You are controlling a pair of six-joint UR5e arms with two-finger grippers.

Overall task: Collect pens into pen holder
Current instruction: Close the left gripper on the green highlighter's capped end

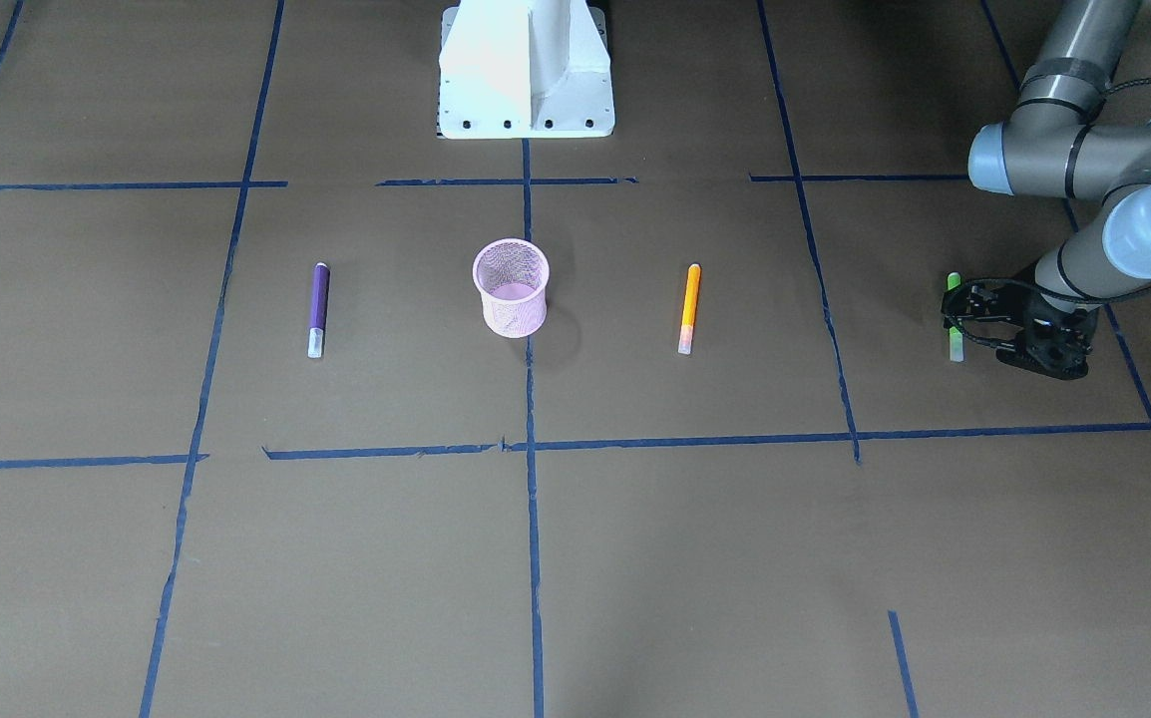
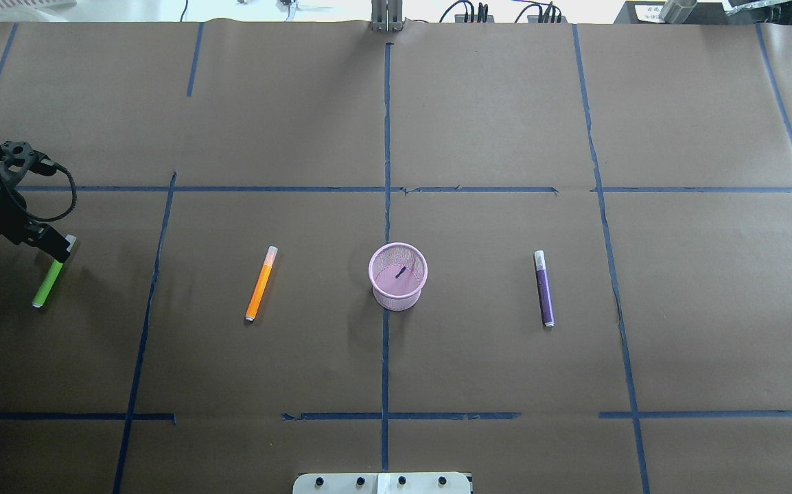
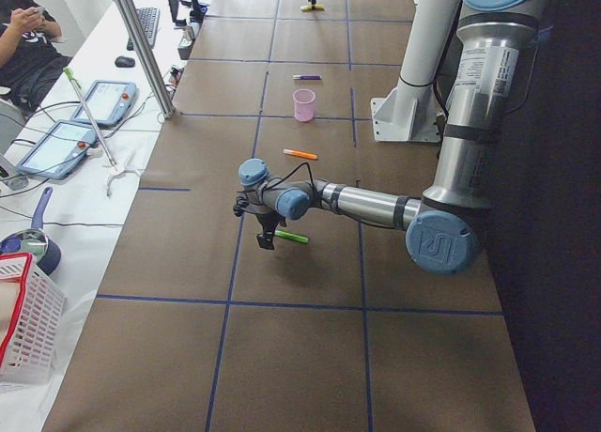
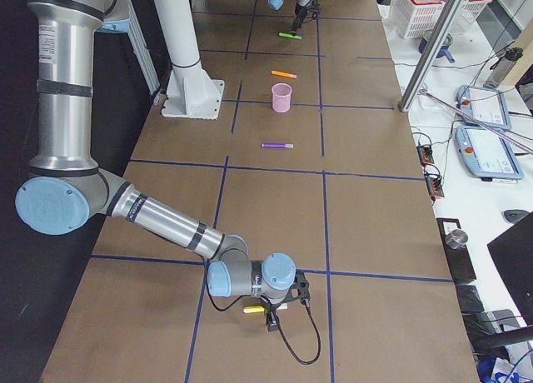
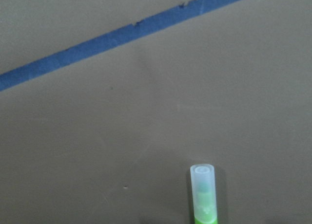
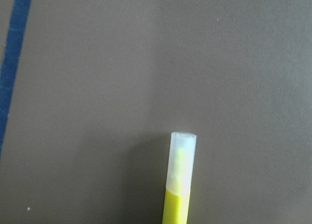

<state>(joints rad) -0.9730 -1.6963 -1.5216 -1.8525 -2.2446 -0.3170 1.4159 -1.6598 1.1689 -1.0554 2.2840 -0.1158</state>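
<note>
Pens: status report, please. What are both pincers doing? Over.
Left pincer at green pen, right pincer at yellow pen; grip unclear. Orange pen, purple pen lying loose; pen holder empty. Nothing blocking.

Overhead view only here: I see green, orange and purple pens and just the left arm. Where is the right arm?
Observer: The right-side view shows the right pincer low over a yellow pen, far out on the robot's right.
Operator: Which way does that pen point?
Observer: In the right wrist view its pale cap end points ahead of the camera.
Operator: And on the left, any grip yet?
Observer: Cannot tell; the front view shows the left pincer straddling the green pen.
</note>
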